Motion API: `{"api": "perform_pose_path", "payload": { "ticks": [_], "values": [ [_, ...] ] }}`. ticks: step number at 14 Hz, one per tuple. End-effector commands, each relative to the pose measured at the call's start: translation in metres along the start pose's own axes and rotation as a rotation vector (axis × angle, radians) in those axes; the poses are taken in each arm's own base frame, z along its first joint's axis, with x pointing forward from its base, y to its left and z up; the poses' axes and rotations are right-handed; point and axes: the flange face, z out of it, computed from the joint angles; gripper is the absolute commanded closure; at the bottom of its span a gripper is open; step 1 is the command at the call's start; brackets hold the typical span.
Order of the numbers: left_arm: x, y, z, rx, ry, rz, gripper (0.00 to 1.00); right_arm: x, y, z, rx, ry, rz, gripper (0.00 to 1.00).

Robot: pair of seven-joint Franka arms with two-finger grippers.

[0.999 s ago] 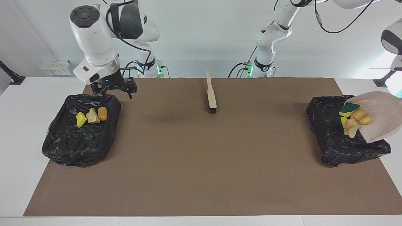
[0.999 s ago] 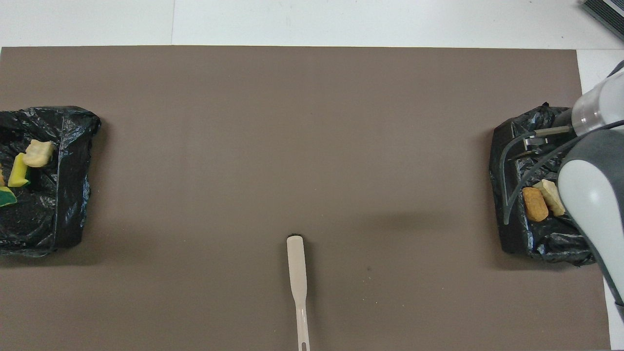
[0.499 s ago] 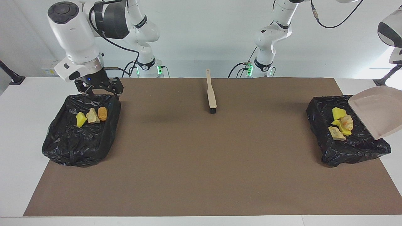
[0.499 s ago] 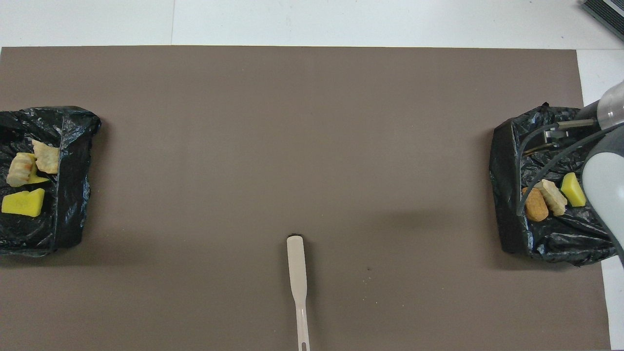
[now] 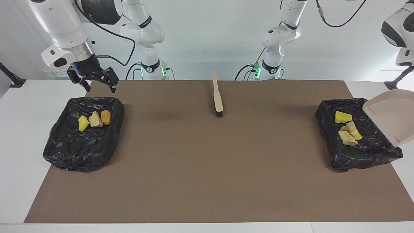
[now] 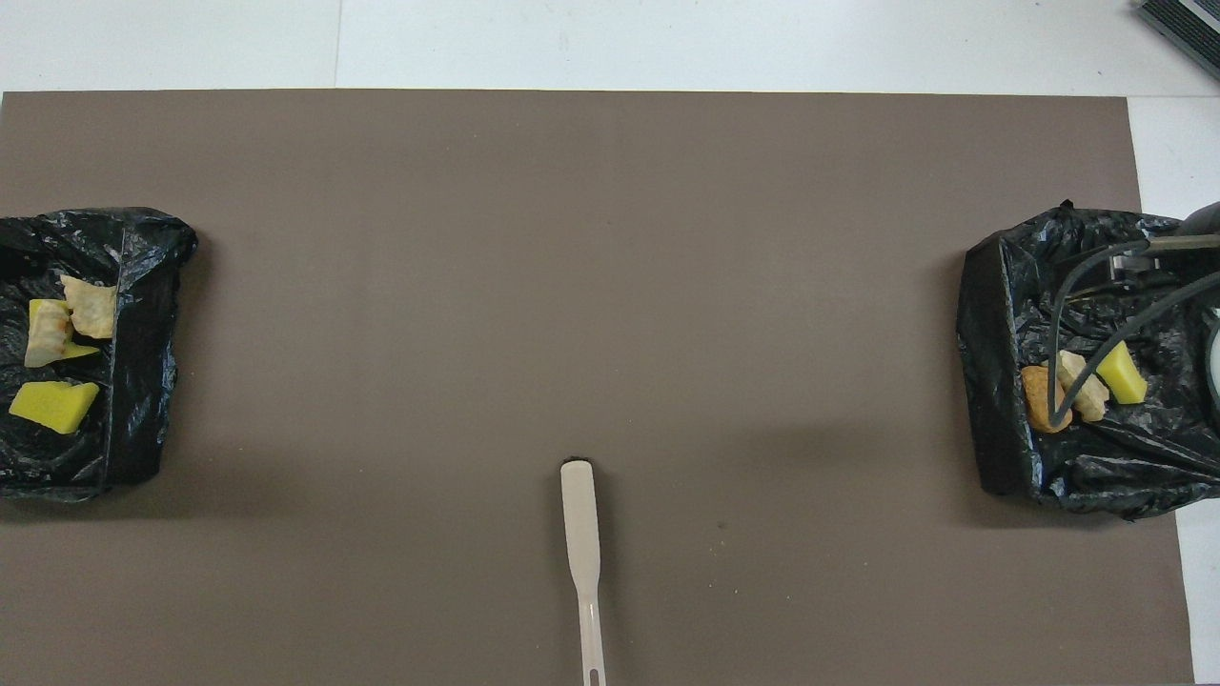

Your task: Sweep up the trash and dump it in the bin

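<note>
Now all the trash sits in the two bins.
Brown mat (image 5: 207, 168), then black-lined bins: one (image 5: 84, 142) at the right arm's end holds three scraps (image 5: 94, 120), one (image 5: 355, 152) at the left arm's end holds the others (image 5: 347, 129). Tilted dustpan (image 5: 393, 118) hangs over that bin's edge; its holder is unseen. Right gripper (image 5: 97, 84) hangs spread wide, empty. Brush (image 5: 217, 97) lies mid-mat.

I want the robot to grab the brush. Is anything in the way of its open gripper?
Nothing visible. The right gripper hangs open above the rim of the bin at its end, and only bare brown mat lies between that bin and the brush.
</note>
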Motion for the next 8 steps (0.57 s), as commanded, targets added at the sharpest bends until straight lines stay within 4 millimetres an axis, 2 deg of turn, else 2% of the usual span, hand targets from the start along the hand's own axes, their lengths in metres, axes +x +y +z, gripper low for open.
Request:
{"api": "perform_pose_path", "payload": {
  "ticks": [1,2,4,7,8],
  "values": [
    [0.000,0.003,-0.006,0.015,0.029,-0.010,1.00,-0.005,-0.001,-0.004,0.001,0.003,0.005,0.00],
    [0.002,0.002,-0.004,0.013,0.060,-0.018,1.00,-0.005,-0.001,-0.004,0.004,0.003,0.003,0.00],
    [0.013,0.010,0.005,-0.013,0.243,-0.050,1.00,-0.005,-0.001,-0.004,0.007,0.004,0.003,0.00],
    [0.031,0.004,-0.005,0.011,0.337,-0.023,1.00,-0.003,-0.004,-0.002,0.009,-0.006,0.000,0.00],
    [0.047,-0.001,-0.017,0.020,0.374,-0.022,1.00,-0.003,-0.006,-0.003,0.018,-0.005,0.000,0.00]
  ]
}}
